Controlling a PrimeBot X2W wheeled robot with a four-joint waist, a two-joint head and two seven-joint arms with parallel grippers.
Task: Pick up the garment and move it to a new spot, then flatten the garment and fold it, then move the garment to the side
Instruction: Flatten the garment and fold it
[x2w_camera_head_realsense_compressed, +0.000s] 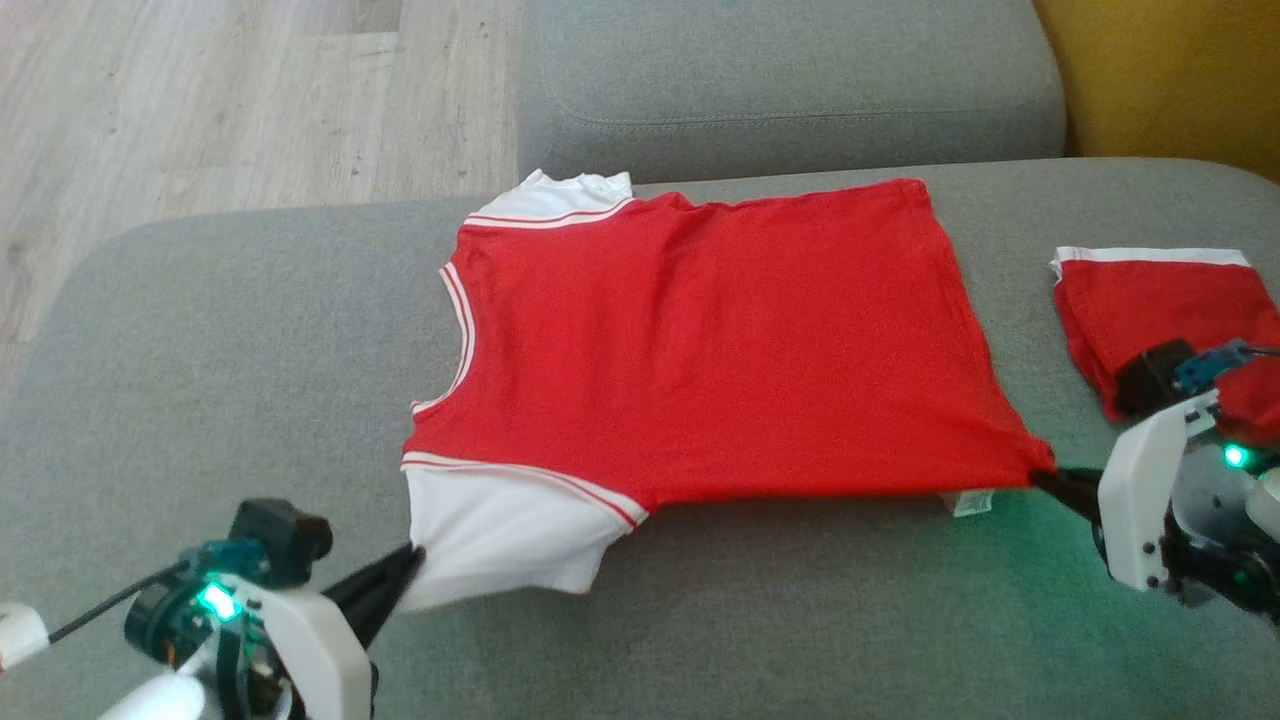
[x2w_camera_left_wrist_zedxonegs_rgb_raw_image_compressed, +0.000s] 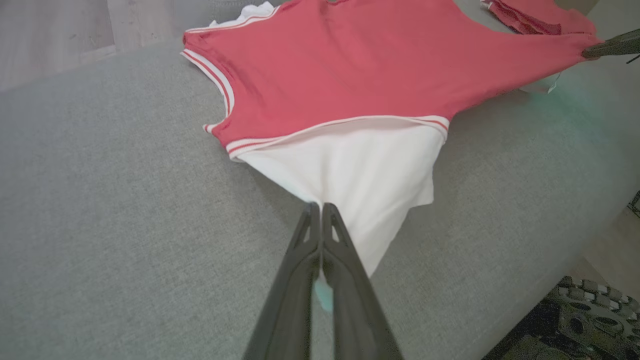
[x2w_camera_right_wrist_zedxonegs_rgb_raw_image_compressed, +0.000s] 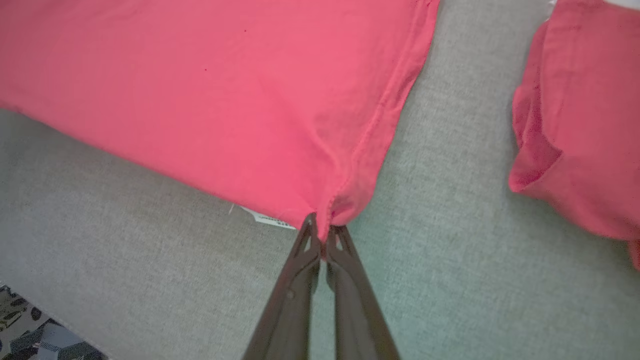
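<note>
**On the grey woven sofa seat (x2w_camera_head_realsense_compressed: 200, 350), the red fabric T-shirt with white sleeves (x2w_camera_head_realsense_compressed: 720, 330) lies spread flat, pinched at two near corners**

At the upper left of the head view, pale wooden floorboards (x2w_camera_head_realsense_compressed: 200, 90) show beyond the seat's rounded edge. At the lower left, the left gripper (x2w_camera_head_realsense_compressed: 413, 558), with two long dark fingers, is clamped on the outer edge of the nearer white sleeve (x2w_camera_head_realsense_compressed: 500, 530). In the left wrist view its fingers press together, and white cloth is drawn to a point between their tips.

Above that, the neckline with red-and-white striped trim (x2w_camera_head_realsense_compressed: 460, 330) faces the left of the frame. The farther white sleeve (x2w_camera_head_realsense_compressed: 560, 195) peeks out at the shirt's upper edge. The red body fills the middle of the frame, smooth and flat, with its hem (x2w_camera_head_realsense_compressed: 960, 300) running down the right side. Above it sits a grey back cushion (x2w_camera_head_realsense_compressed: 790, 70).

A small white label (x2w_camera_head_realsense_compressed: 972, 503) pokes out from under the lower edge, near the hem corner. At that corner the right gripper (x2w_camera_head_realsense_compressed: 1042, 475) is closed on the red cloth. The right wrist view shows the fabric puckered between its fingertips.

Farther right a folded red garment with a white edge (x2w_camera_head_realsense_compressed: 1150, 300) lies on the seat, apart from the T-shirt and partly hidden by the right wrist. A yellow surface (x2w_camera_head_realsense_compressed: 1170, 70) fills the upper right corner.
</note>
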